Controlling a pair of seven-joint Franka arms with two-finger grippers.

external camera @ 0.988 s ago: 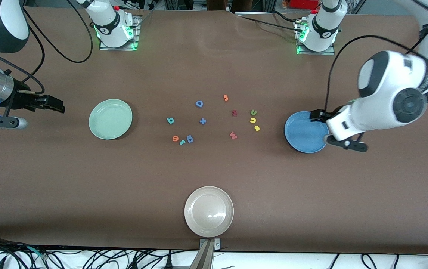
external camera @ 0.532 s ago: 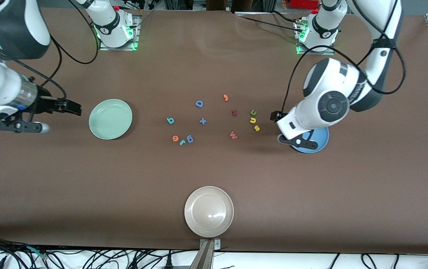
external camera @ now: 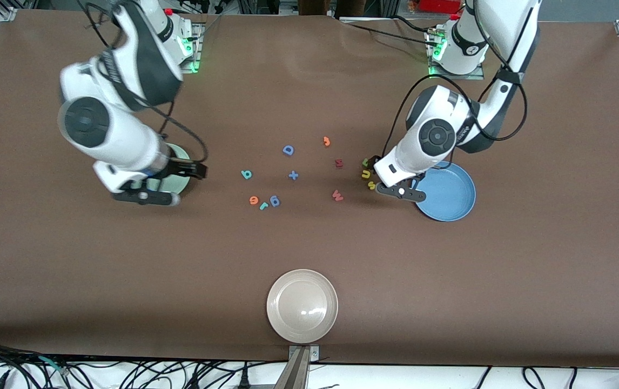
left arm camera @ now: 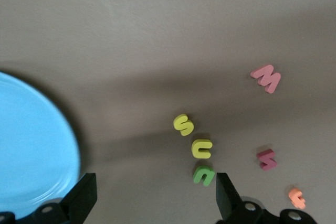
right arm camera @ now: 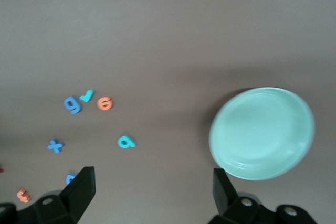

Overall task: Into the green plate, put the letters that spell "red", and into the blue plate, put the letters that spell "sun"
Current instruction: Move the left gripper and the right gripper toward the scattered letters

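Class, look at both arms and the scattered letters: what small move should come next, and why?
Probably the left gripper should lower onto the yellow "s": it hangs open just beside the yellow "s", the yellow "u" and the green "n", which lie on the table next to the blue plate. The right gripper, also open, is over the green plate, away from its letters.

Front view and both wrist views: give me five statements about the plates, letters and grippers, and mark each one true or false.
1. The green plate holds no letters. True.
2. The yellow "s" lies in the blue plate. False: it lies on the table beside the yellow "u".
3. The left gripper has its jaws open. True.
4. The right gripper holds the orange "e". False: its jaws are open and empty.
5. The beige plate is stacked on the green plate. False: it sits apart, nearest the front camera.
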